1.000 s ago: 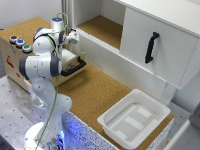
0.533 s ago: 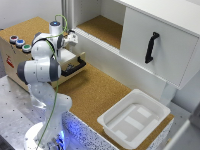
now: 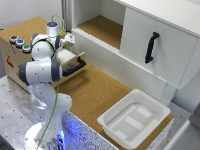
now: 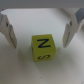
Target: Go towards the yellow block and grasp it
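Note:
In the wrist view a yellow block (image 4: 43, 48) with black letters on its faces lies on a pale surface. My gripper (image 4: 42, 31) is open, one finger (image 4: 8, 29) on each side of the block, which sits between and just below the fingertips, apart from both. In the exterior view the gripper (image 3: 66, 44) hangs over the open wooden drawer (image 3: 75, 64) at the exterior view's left. The arm hides the block there.
A wooden box with coloured buttons (image 3: 16, 41) stands at the exterior view's left. A white tray (image 3: 134, 117) sits on the cork table at the right front. A white cabinet with a black handle (image 3: 150, 47) stands behind, with an open shelf (image 3: 102, 27).
The arm has shifted slightly over the drawer, moving the gripper a little sideways.

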You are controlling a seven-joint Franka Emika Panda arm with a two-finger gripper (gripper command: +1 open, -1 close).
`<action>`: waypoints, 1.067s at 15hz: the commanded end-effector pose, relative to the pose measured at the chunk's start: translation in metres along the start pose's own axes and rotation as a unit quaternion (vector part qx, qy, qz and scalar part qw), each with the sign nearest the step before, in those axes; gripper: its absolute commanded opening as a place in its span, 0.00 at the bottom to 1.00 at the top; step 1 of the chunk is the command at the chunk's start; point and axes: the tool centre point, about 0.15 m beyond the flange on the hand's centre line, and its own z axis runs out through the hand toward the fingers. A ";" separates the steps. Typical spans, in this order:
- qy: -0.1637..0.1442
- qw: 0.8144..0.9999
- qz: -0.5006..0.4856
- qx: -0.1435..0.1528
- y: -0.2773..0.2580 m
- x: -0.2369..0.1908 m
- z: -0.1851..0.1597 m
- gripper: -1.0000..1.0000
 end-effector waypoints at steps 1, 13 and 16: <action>0.002 1.000 -0.004 0.003 -0.001 -0.001 0.011 0.00; -0.015 1.000 -0.010 -0.003 0.004 -0.007 -0.009 0.00; -0.029 0.999 0.022 -0.024 0.027 -0.022 -0.039 0.00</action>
